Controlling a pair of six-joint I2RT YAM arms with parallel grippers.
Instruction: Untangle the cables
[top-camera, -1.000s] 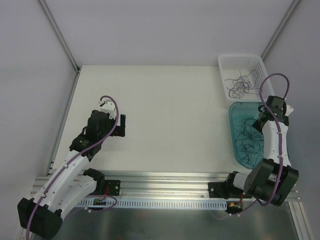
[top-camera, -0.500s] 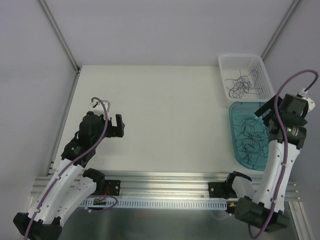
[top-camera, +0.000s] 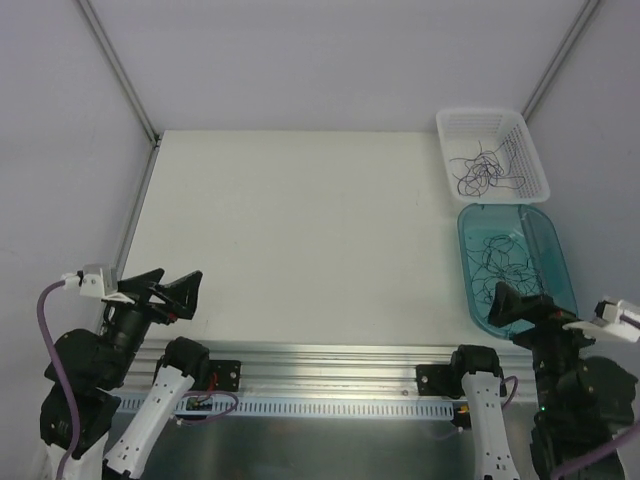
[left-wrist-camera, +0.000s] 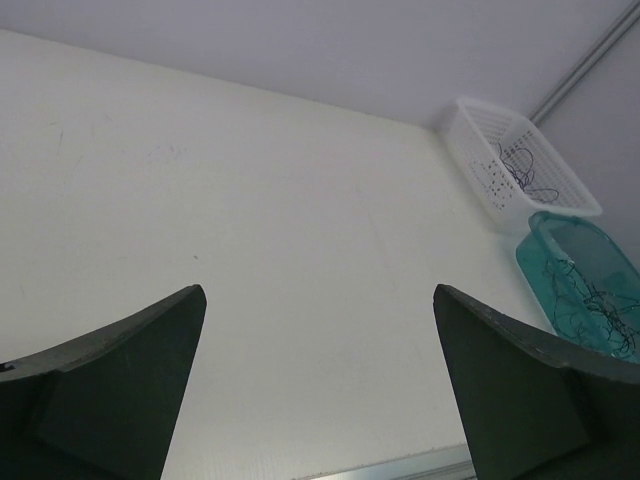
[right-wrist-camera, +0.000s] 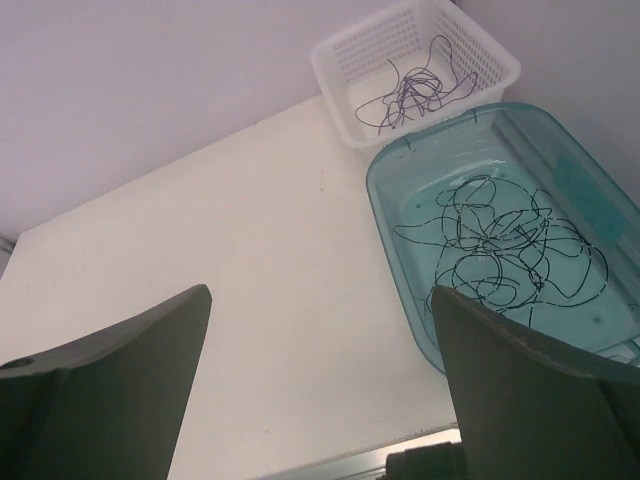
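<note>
Down by the rail (top-camera: 330, 358): left arm (top-camera: 125, 322), right arm (top-camera: 568, 372) (jaws wide).

You have a smooth, matt white table (top-camera: 300, 220) with a brushed metal rail (top-camera: 330, 358) along its near edge. The basket (top-camera: 480, 113) is white perforated plastic. The tray (top-camera: 560, 262) is glossy, translucent teal plastic. The cables (top-camera: 503, 268) look like hair-thin dark wire. The fingers (left-wrist-camera: 110, 385) of your left end effector (left-wrist-camera: 318, 292) are matt dark plastic.
</note>
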